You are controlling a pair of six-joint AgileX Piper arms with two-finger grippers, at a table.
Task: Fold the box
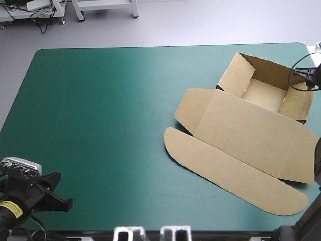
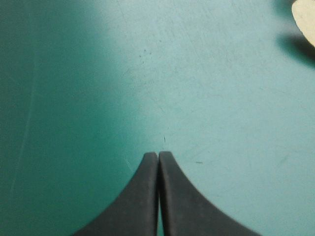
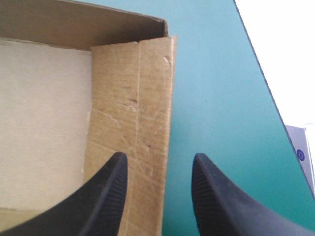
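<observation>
Hovering over the near left corner of the teal-green cover (image 1: 100, 110), the left gripper (image 2: 158, 155) was closed to a point, empty, well apart from the box (image 1: 246, 125). Box lay toward the right edge: lid (image 1: 251, 135) flat nearer, tray (image 1: 234, 76) beyond. Much the closer, the right gripper (image 3: 160, 160) straddled the tray's end wall (image 3: 133, 98), spread apart, gripping nothing.

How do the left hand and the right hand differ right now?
The left hand is shut; the right hand is open. The left hand hangs over bare teal-green cover; the right hand has a wall edge of the box between its fingers. Both hold nothing.
</observation>
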